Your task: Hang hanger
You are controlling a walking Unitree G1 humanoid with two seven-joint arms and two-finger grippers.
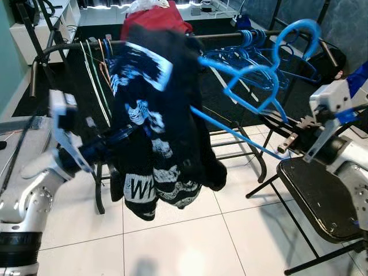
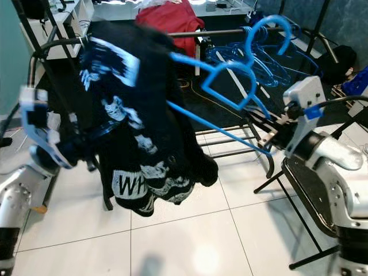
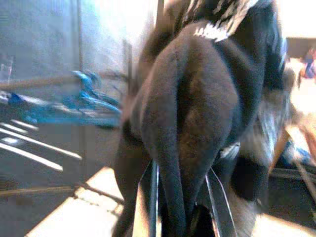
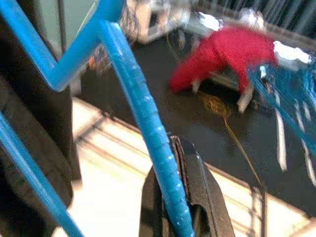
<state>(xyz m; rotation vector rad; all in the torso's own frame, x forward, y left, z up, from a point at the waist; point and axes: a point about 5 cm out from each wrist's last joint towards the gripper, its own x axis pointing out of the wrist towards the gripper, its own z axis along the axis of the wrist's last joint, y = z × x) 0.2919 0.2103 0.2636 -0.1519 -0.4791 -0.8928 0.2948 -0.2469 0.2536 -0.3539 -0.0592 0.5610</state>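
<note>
A blue plastic hanger (image 1: pixel 248 73) carries a black sweater with white patterns (image 1: pixel 152 115). Its hook (image 1: pixel 299 26) is up by the dark rack rail (image 1: pixel 221 36); whether it rests on the rail I cannot tell. My right gripper (image 1: pixel 287 145) is shut on the hanger's lower right end, and the blue bar (image 4: pixel 148 123) runs between its fingers (image 4: pixel 197 192). My left gripper (image 1: pixel 109 144) is shut on the sweater's left side, where black cloth (image 3: pixel 197 98) bulges out between its fingers (image 3: pixel 148 197).
Several other blue hangers (image 1: pixel 259 52) hang on the rail to the right. A red garment (image 1: pixel 155 17) lies behind the rack. A black folding chair (image 1: pixel 319 195) stands under my right arm. White tiled floor (image 1: pixel 172 241) lies in front.
</note>
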